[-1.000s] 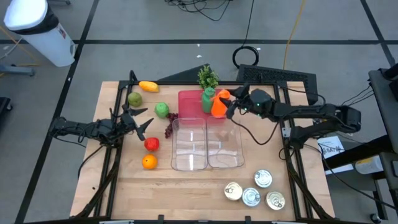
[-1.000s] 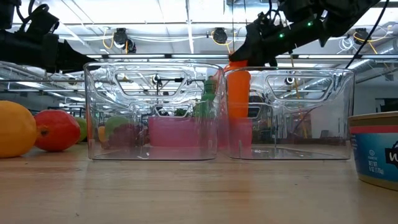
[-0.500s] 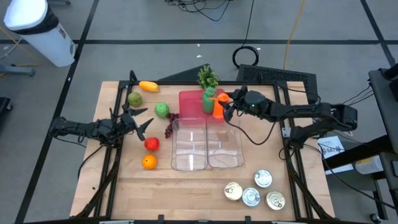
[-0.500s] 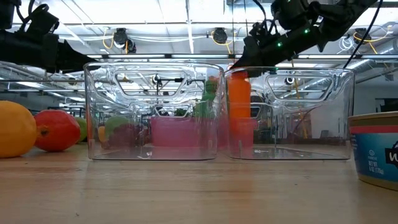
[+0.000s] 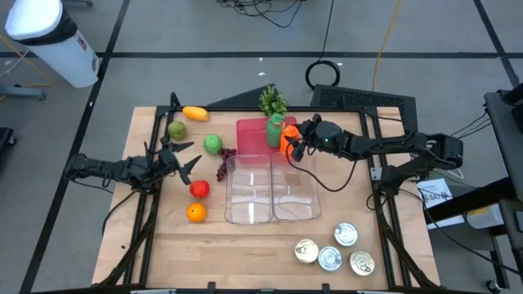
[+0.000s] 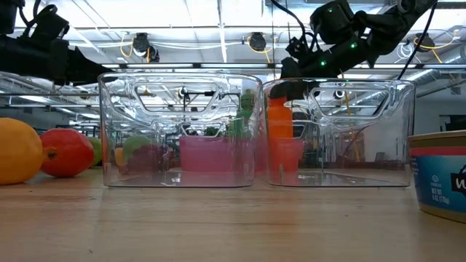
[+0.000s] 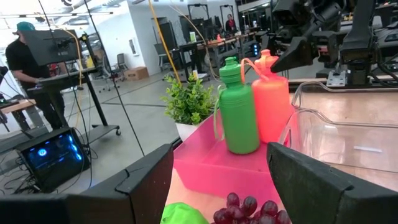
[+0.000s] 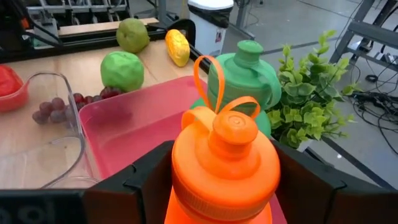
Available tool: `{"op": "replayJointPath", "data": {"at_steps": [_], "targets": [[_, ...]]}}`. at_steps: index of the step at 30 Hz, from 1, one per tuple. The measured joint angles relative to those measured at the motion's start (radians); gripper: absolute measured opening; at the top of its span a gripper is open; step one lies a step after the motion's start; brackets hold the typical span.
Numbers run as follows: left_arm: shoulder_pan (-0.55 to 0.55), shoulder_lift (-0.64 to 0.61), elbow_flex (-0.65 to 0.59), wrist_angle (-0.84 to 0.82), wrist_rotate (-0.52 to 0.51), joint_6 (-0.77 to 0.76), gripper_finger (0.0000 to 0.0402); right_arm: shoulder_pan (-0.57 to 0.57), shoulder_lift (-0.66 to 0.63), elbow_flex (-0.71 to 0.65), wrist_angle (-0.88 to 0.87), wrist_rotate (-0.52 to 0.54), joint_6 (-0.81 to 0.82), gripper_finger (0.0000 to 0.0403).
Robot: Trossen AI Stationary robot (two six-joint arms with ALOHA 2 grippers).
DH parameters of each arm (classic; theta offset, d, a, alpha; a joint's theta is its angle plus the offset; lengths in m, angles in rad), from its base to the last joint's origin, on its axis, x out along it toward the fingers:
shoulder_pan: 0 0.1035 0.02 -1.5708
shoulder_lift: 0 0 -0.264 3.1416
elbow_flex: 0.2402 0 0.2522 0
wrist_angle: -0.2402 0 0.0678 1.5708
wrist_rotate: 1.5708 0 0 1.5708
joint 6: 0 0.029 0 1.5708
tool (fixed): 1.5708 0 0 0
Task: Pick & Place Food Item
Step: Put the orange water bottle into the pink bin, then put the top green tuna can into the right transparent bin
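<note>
The right gripper (image 5: 296, 144) has its fingers clamped either side of the orange bottle (image 5: 286, 139), which stands upright on the pink tray (image 5: 251, 137) at the table's far side, just beside the green bottle (image 5: 274, 129). Both clear bins (image 5: 270, 189) nearer the front look empty, so the task seems barely begun — no food item has been placed. The left gripper (image 5: 185, 159) waits, fingers apart, left of the bins near the grapes (image 5: 223, 163) and red fruit (image 5: 198, 189).
</note>
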Motion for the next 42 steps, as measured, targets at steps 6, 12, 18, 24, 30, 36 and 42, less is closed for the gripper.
{"op": "replayJointPath", "data": {"at_steps": [6, 12, 18, 24, 30, 36, 42], "targets": [[0.000, 0.000, 0.000, 0.000, 0.000, 0.000, 0.0273, 0.000, 0.000, -0.002, -0.008, 0.000, -0.008, 0.0263], [0.000, 0.000, 0.000, 0.000, 0.000, 0.000, 0.0273, 0.022, -0.025, -0.002, -0.012, 0.001, -0.035, 0.0305], [0.000, 0.000, 0.000, 0.000, 0.000, 0.000, 0.0273, 0.043, -0.099, -0.002, -0.022, 0.005, -0.063, 0.0329], [0.000, 0.000, 0.000, 0.000, 0.000, 0.000, 0.0273, 0.063, -0.224, -0.002, -0.086, 0.007, -0.075, 0.0328], [0.000, 0.000, 0.000, 0.000, 0.000, 0.000, 0.0273, 0.130, -0.360, -0.002, -0.211, -0.002, -0.076, 0.0326], [0.000, 0.000, 0.000, 0.000, 0.000, 0.000, 0.0273, 0.276, -0.459, -0.002, -0.325, -0.208, -0.073, 0.0323], [0.000, 0.000, 0.000, 0.000, 0.000, 0.000, 0.0273, 0.532, -0.464, 0.070, -0.435, -0.123, -0.036, 0.0323]]}}
